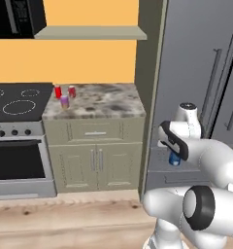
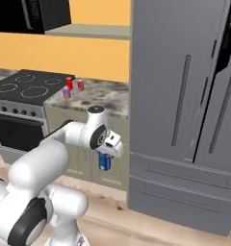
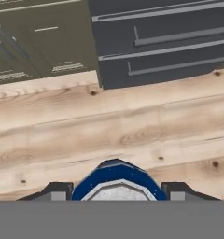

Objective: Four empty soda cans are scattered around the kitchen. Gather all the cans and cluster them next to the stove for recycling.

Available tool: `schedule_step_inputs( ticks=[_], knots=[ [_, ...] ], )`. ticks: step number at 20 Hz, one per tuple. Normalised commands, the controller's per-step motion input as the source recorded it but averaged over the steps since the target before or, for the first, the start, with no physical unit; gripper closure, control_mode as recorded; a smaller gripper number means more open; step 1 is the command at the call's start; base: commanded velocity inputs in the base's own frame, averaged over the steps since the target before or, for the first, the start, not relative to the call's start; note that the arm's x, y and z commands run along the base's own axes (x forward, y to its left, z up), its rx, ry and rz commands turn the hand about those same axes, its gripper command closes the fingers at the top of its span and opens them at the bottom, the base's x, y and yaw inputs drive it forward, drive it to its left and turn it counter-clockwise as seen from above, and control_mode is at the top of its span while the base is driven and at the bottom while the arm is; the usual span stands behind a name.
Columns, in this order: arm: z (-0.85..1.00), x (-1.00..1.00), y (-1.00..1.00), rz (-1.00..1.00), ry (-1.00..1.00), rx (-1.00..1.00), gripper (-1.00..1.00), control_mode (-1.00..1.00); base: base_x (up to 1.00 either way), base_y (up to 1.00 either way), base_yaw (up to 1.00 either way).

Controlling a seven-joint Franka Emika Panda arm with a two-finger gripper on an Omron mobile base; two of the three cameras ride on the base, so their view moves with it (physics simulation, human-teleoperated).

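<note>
Small blue soda can [image 2: 104,161] is clamped upright in the two-finger gripper [image 2: 105,158] above light wood plank floor [image 3: 114,126]; finger contact is partly hidden, apparently firm.

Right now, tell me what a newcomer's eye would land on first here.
The white arm's gripper holds a blue can in mid-air above the wood floor, in front of the tall grey fridge. Three more cans, two red and one purple, cluster on the stone counter beside the black stove.
</note>
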Motion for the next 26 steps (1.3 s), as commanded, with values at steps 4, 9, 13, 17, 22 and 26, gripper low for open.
schedule_step_inputs(
  ticks=[4,9,13,17,22,26],
  knots=[
    [0.00,0.00,0.00,0.00,0.00,0.00,1.00,1.00,0.56,0.51,0.00],
    [0.00,0.00,0.00,0.00,0.00,0.00,1.00,1.00,0.60,0.45,0.00],
    [0.00,0.00,0.00,0.00,0.00,0.00,1.00,1.00,0.49,0.50,0.00],
    [0.00,0.00,0.00,0.00,0.00,0.00,1.00,1.00,0.49,0.45,0.02],
    [0.00,0.00,0.00,0.00,0.00,0.00,1.00,1.00,0.60,0.32,0.00],
    [0.00,0.00,0.00,0.00,0.00,0.00,1.00,1.00,0.64,0.17,0.00]
  ],
)
